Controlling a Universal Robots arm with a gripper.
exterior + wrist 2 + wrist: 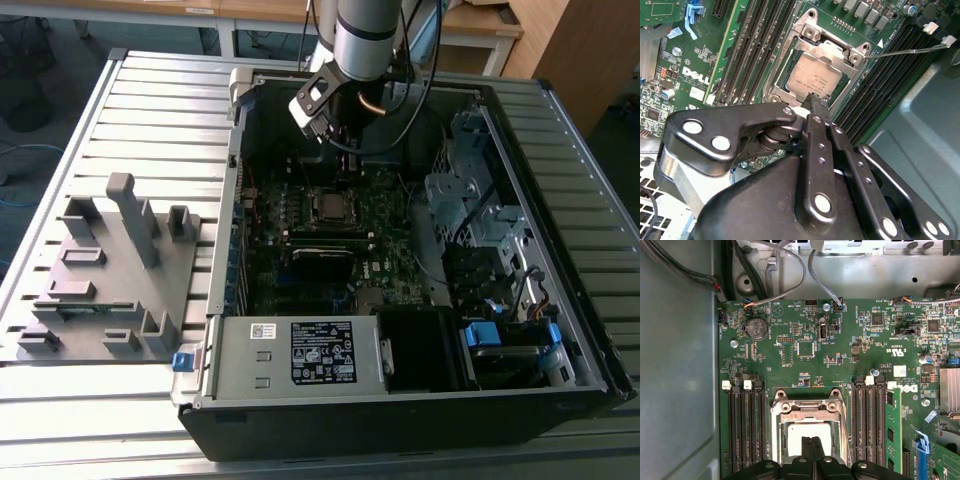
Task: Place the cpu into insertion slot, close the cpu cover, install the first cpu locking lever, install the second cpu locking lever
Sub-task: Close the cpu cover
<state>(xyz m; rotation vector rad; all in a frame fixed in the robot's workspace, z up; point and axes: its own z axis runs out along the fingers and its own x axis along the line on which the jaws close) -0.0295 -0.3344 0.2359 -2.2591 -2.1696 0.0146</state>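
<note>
The hand (813, 99), pressed together, hung at the cpu (812, 75) edge; excess downward force could scratch it or bend the cover (838, 52).

Grey fixture tray (105, 305), power supply (300, 355), memory slots (745, 430)

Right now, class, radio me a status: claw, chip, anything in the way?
Claw shut, tip at cover's edge. Chip seated in socket, cover down over it. Nothing blocking the claw.

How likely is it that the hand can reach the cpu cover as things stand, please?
Probably yes: in the second wrist view the shut hand sits just at the edge of the cpu cover, and nothing lies between them.
</note>
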